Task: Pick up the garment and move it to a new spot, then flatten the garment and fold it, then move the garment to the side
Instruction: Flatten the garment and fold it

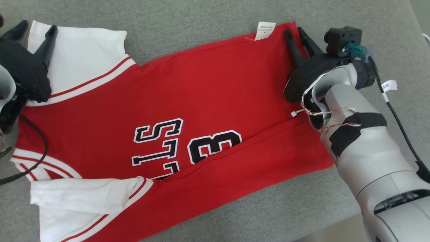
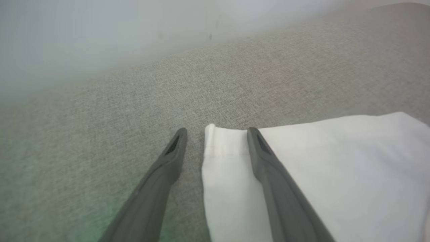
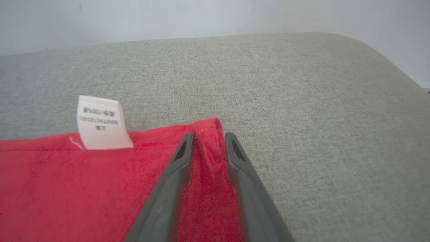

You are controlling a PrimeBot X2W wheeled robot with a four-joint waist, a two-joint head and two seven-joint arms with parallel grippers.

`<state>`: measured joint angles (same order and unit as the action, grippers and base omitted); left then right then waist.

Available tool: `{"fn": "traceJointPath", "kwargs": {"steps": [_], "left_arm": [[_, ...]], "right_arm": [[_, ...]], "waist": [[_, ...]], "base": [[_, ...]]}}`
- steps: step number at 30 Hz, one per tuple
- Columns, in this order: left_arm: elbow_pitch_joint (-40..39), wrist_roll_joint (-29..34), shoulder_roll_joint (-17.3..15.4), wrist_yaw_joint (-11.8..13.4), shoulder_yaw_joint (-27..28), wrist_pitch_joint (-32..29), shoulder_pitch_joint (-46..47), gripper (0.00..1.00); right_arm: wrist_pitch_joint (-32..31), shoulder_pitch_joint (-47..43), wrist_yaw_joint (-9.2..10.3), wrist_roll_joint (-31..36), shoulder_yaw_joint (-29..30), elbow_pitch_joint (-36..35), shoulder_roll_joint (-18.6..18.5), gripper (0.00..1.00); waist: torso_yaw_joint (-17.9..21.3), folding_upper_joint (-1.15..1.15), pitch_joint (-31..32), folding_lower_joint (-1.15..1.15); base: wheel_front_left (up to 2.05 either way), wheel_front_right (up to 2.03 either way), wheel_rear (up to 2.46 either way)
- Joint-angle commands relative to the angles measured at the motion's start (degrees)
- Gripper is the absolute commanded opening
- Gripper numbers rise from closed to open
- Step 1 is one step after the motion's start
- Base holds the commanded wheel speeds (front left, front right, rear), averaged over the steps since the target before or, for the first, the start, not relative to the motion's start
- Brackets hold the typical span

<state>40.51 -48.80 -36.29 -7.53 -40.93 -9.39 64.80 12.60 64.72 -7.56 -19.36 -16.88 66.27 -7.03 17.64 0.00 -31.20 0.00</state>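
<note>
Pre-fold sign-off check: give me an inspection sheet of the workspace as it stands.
Surface: grey woven cushion, rounded at the far right corner.
Job's things: red jersey spread out, print up, with a fold line across its near part; white label sticks out at the far edge.
Clutter: nothing seen.
Grippers: left end effector open, astride the white sleeve edge, one finger on the cushion; right end effector has its fingers narrowly apart astride the red hem corner, grip uncertain.
Cables: black cable loops over the jersey's left end; dark cable and thin wires at the right wrist.
Surroundings: pale wall behind the cushion.
</note>
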Motion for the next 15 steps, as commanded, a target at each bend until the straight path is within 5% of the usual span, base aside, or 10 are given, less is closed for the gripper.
{"fn": "traceJointPath", "kwargs": {"steps": [1,15], "left_arm": [[0.28,-0.16,0.32,0.11,-1.35,0.21,0.19,0.00],[-1.13,-5.76,1.52,0.11,-4.58,11.61,-0.18,0.00]], "right_arm": [[0.43,1.32,0.16,-0.58,0.00,0.48,-0.23,0.00],[2.64,-1.32,0.16,-1.18,0.69,-1.55,-3.36,0.00]], "waist": [[-0.75,0.00,-0.60,0.00],[-4.45,0.00,4.09,0.00]], "base": [[0.00,0.00,0.00],[0.00,0.00,0.00]]}}
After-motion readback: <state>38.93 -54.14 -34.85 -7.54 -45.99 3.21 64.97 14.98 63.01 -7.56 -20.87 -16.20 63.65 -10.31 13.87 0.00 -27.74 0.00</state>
